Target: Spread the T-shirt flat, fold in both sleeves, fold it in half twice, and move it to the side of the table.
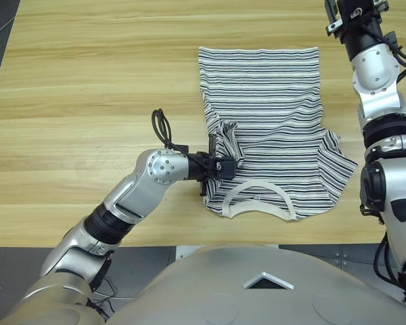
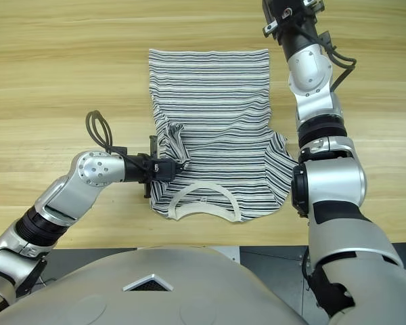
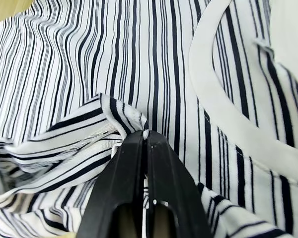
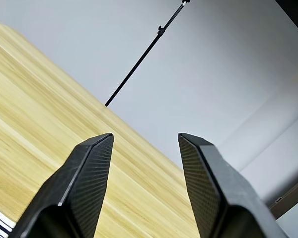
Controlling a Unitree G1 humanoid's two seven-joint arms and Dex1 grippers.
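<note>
While the striped T-shirt lies spread on the wooden bench, its hem runs straight along 12 o'clock and its white collar sits at 6 o'clock, nearest the robot. The right sleeve fans out flat toward 4 o'clock. The left sleeve is bunched up and turned in over the shirt's body at about 8 o'clock (a rumpled ridge of stripes, not a clean fold). The left hand is clenched on this sleeve's hemmed edge, with the cloth pinched between its black tips just beside the collar. The right hand is raised off the cloth, past the hem's corner at 1 o'clock, its two fingers parted and holding nothing.
</note>
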